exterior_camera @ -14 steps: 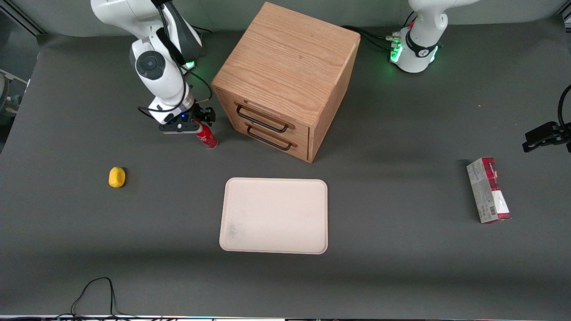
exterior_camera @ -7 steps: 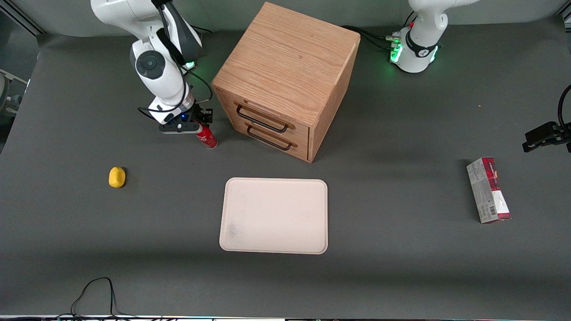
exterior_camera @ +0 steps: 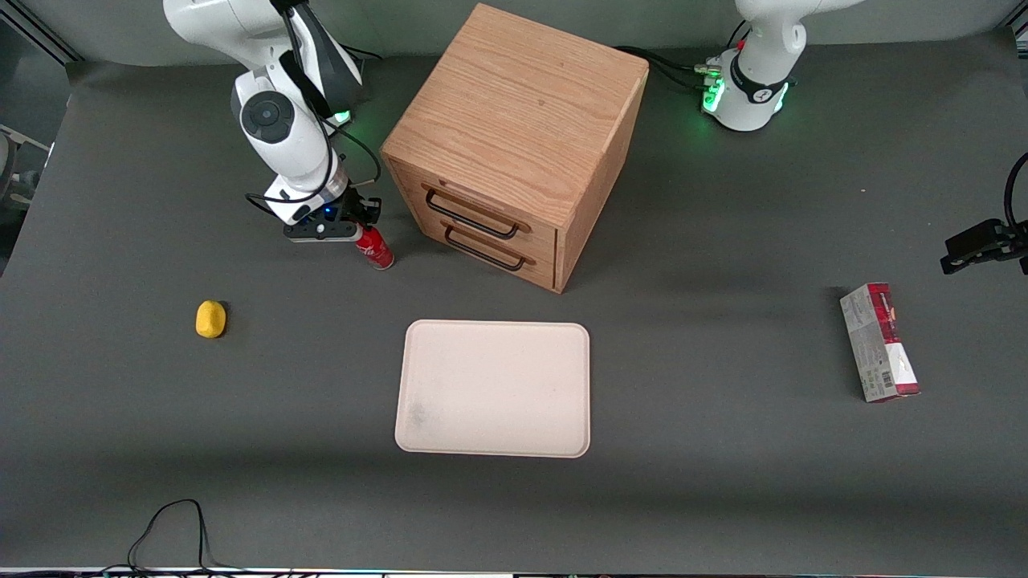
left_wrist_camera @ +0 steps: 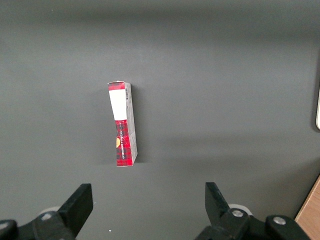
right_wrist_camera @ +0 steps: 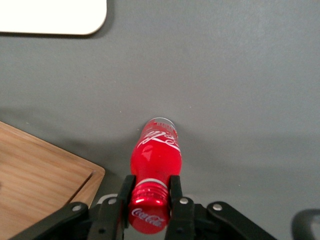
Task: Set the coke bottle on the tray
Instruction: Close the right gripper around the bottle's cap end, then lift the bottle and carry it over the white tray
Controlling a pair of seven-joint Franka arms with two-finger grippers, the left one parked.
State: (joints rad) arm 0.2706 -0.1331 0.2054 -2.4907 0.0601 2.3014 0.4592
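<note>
Red "Coca-Cola" coke bottle (right_wrist_camera: 156, 160) clamped in gripper (right_wrist_camera: 150, 197)

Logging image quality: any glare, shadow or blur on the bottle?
Right wrist view: small glossy red bottle sharp, cap highlight, soft shadow; the hand grips its neck. Front view: even light, cabinet shadows the table; cream tray clear.

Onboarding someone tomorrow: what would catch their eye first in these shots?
The red bottle, its neck clamped in the claw, stands on the table beside the wooden cabinet. The pale tray lies nearer the front camera, with nothing on it. A small yellow object sits toward the working arm's end.
</note>
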